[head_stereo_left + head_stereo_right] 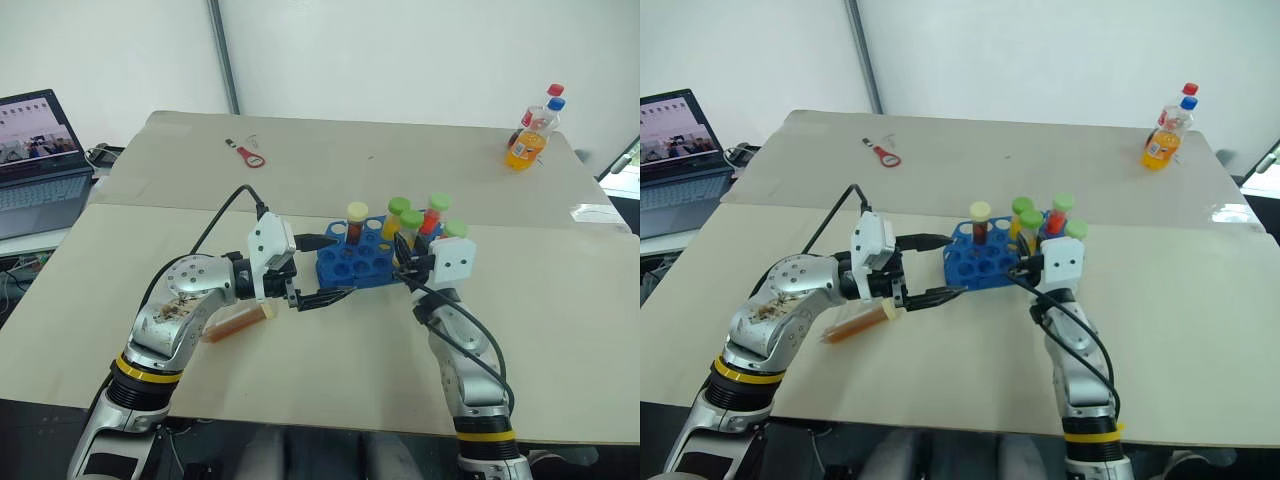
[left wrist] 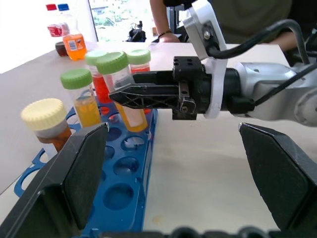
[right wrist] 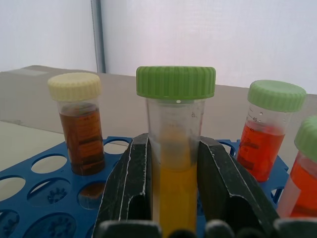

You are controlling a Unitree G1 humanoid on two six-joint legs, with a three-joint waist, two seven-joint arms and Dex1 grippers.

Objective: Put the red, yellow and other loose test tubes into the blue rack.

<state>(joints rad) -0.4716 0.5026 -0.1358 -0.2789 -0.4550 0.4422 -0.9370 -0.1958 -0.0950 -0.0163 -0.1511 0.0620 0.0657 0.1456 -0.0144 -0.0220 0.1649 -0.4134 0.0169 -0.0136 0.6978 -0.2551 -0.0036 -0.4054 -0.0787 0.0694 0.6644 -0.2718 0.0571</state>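
Partly hidden behind the left forearm, a loose clear test tube of amber-brown liquid with a pale cap (image 1: pixel 854 322) lies flat on the beige tabletop (image 1: pixel 560 300), its far end covered by the arm. Print on the tubes is too small and blurred to read, as is the label on the orange soda bottle (image 1: pixel 524 148) at the table's far right corner.

Standing on the table, the blue plastic rack with round holes (image 1: pixel 358 263) holds an upright brown-filled tube with a cream screw cap (image 3: pixel 79 124) and two red-orange tubes with green caps (image 3: pixel 267 126); one of these is cut off at the wrist view's edge. Several near holes stand empty.

Over the rack, the right gripper (image 3: pixel 174 183) is pinched on a clear tube of yellow liquid with a green ribbed cap (image 3: pixel 175 148), held upright between its black fingers (image 3: pixel 130 188). Faint graduation marks on it cannot be made out.

Beside the rack's left end, the left gripper (image 2: pixel 173 163) has its jaws spread wide and empty. A grey laptop (image 1: pixel 38 165) sits cut off at the left edge, its screen content illegible.
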